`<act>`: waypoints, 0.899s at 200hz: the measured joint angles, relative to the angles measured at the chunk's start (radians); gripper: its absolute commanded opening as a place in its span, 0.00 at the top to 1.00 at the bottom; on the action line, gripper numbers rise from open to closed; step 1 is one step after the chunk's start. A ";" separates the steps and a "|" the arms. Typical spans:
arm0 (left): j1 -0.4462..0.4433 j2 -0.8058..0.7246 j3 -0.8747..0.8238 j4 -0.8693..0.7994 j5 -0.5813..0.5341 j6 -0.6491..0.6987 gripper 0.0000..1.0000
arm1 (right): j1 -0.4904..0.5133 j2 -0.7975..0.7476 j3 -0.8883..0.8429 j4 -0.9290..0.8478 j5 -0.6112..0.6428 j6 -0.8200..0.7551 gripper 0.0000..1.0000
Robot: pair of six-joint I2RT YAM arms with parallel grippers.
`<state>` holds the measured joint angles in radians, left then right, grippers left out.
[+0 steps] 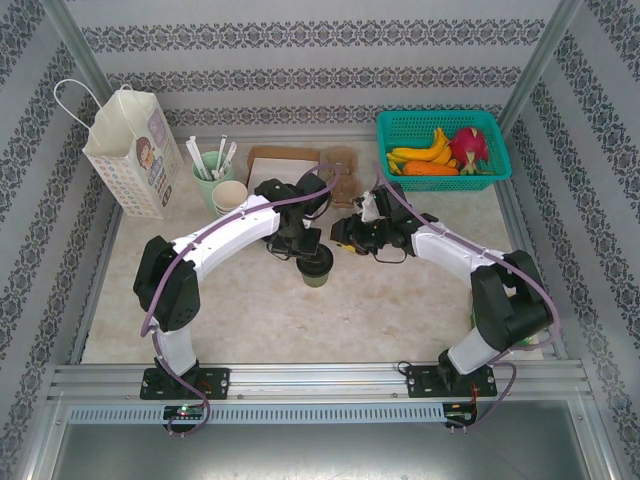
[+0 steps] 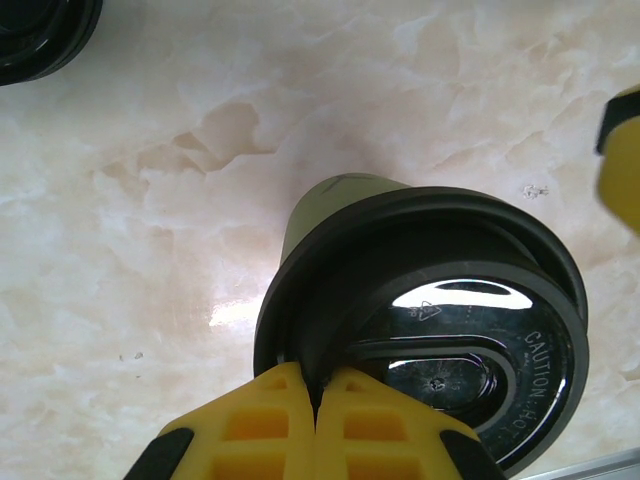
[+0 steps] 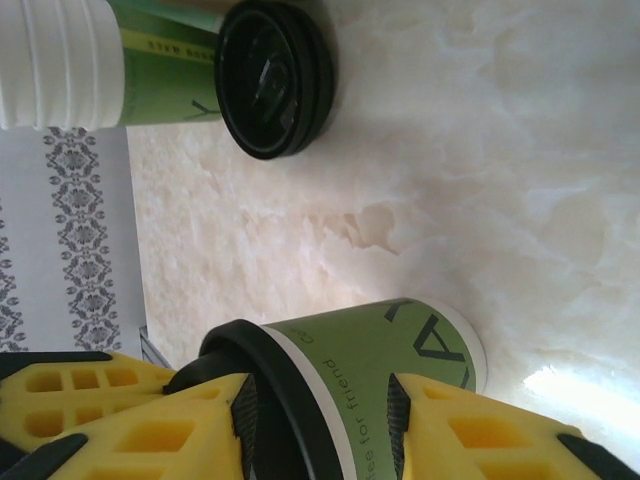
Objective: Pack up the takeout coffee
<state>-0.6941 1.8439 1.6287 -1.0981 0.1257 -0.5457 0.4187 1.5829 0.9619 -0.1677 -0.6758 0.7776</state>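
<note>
The right gripper (image 3: 320, 425) comes in from 6 o'clock, its yellow fingers (image 3: 490, 435) standing apart with the takeout coffee (image 3: 380, 375) between them. The cup appears sideways here, with its black lid (image 3: 235, 350) toward 8 o'clock and its cream base toward 4 o'clock. Whether the pads press it cannot be told. The marble tabletop (image 3: 520, 150) spreads toward 3 o'clock, with a brownish stain (image 3: 365, 225) near the centre. At 12 o'clock lie round dark lids beside a stack of green cups. The white rims of the stacked cups show at 11 o'clock. A patterned wall (image 3: 70, 230) runs along 9 o'clock
</note>
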 measured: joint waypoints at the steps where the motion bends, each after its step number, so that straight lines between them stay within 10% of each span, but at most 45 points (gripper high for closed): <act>1: 0.000 0.000 0.000 0.000 0.000 0.000 1.00 | 0.000 0.001 0.000 -0.001 -0.003 0.000 0.58; 180: -0.025 -0.031 -0.054 0.053 -0.048 -0.008 1.00 | 0.023 0.174 0.067 0.074 -0.168 0.005 0.53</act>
<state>-0.7193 1.8130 1.5745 -1.0451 0.0776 -0.5541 0.4412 1.7565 1.0290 -0.0933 -0.8436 0.7822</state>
